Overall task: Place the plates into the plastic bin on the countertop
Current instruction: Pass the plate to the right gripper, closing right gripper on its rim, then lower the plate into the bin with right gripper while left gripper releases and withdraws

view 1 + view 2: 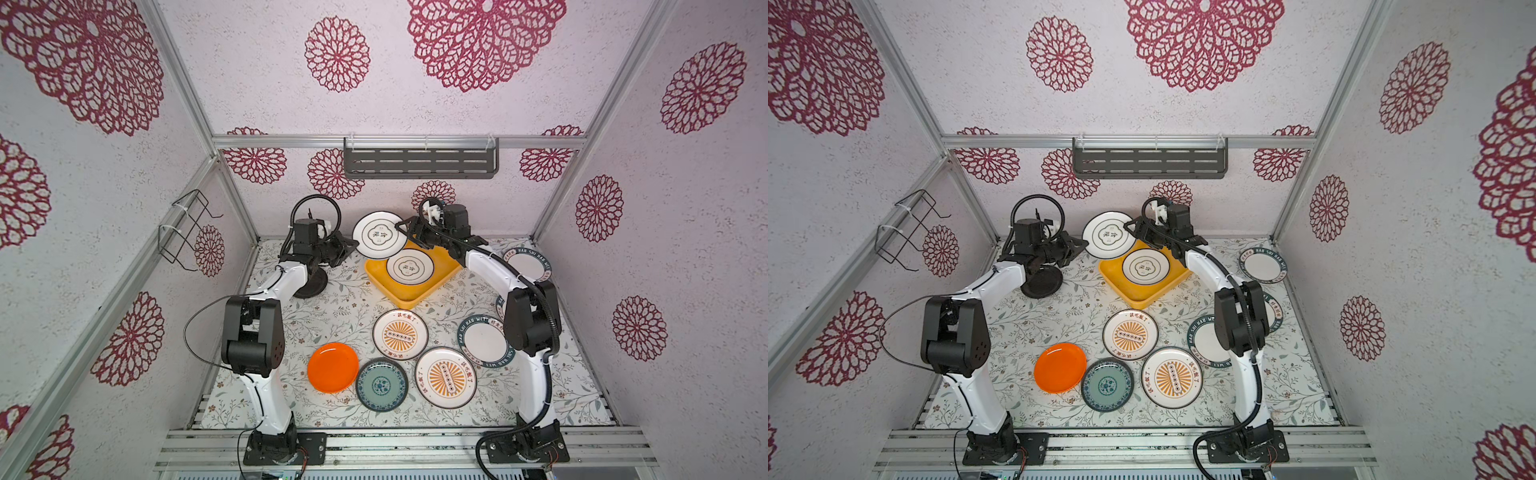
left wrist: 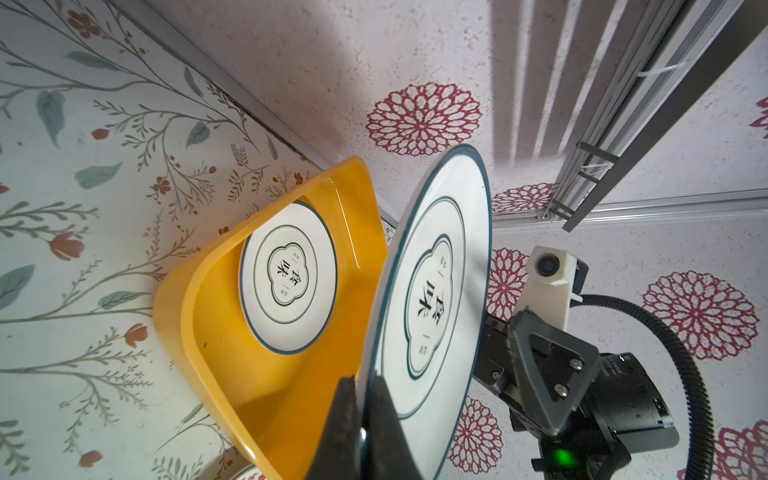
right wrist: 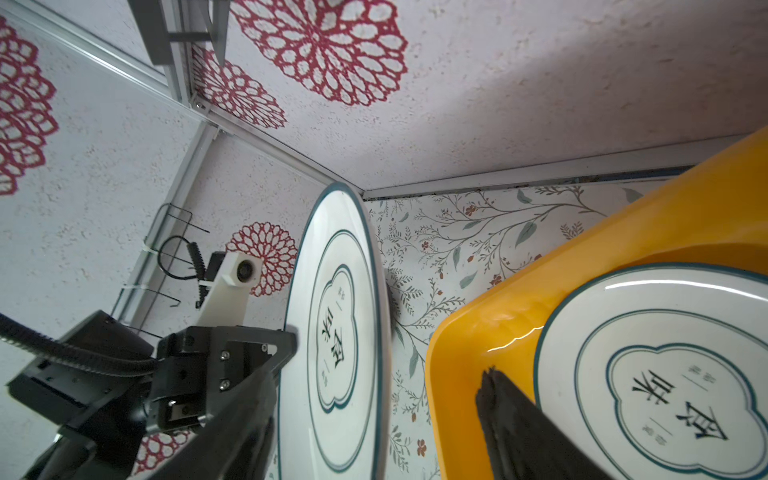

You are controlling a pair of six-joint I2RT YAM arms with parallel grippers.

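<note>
A white black-ringed plate (image 1: 379, 235) (image 1: 1109, 235) hangs tilted in the air beside the yellow plastic bin (image 1: 399, 293) (image 1: 1129, 291). My left gripper (image 1: 354, 246) (image 2: 361, 386) is shut on its rim. At the opposite edge of the held plate (image 3: 336, 332), my right gripper (image 1: 404, 228) (image 3: 378, 374) is open, its fingers standing either side of that edge. A matching plate (image 1: 410, 267) (image 2: 289, 276) lies flat in the bin. On the countertop (image 1: 340, 307) lie an orange plate (image 1: 332, 368), a teal plate (image 1: 381, 384), two sunburst plates (image 1: 400, 334) and lettered-rim plates (image 1: 484, 340).
A black plate (image 1: 311, 282) lies under my left forearm. One more lettered-rim plate (image 1: 528, 264) sits at the back right. A grey slotted shelf (image 1: 419, 162) hangs on the back wall, and a wire rack (image 1: 187, 230) on the left wall.
</note>
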